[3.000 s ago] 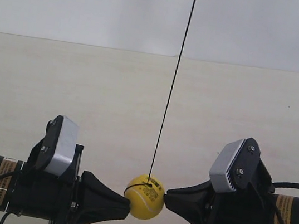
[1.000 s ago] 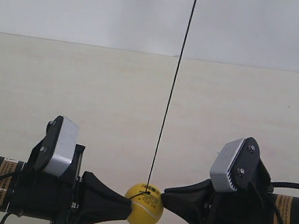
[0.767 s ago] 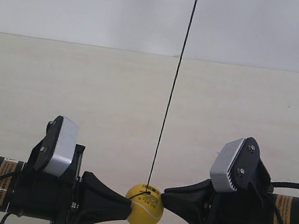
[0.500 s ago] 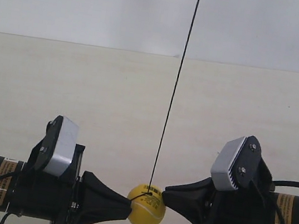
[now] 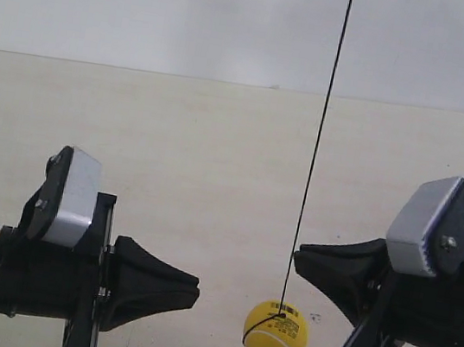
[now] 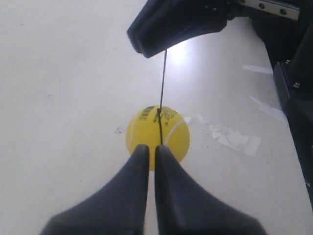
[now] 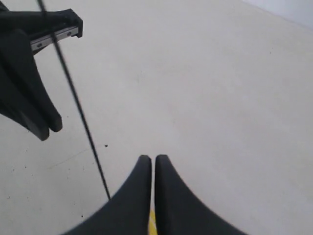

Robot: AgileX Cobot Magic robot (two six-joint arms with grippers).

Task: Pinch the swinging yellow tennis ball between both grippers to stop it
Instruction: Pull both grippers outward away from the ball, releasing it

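Note:
The yellow tennis ball [image 5: 276,335] hangs free on its black string [image 5: 316,151], touching neither gripper. The shut wedge jaws of the gripper at the exterior view's left [image 5: 195,291] point at it from a short gap away. The gripper at the exterior view's right [image 5: 298,258] sits higher, its shut tips just beside the string above the ball. In the left wrist view the ball [image 6: 157,137] is just beyond my shut left gripper [image 6: 151,147], barcode sticker up. In the right wrist view only a yellow sliver of the ball [image 7: 152,223] shows under my shut right gripper [image 7: 152,157].
A pale tabletop [image 5: 173,156] runs back to a white wall [image 5: 152,5]. Scraps of clear tape [image 6: 234,139] lie on the surface near the ball. The other arm's black jaws [image 6: 171,24] fill the far side of the left wrist view.
Both arms have pulled apart and let go of the ball. The arm at the exterior view's right rose and drew back; the ball now hangs lower and further right.

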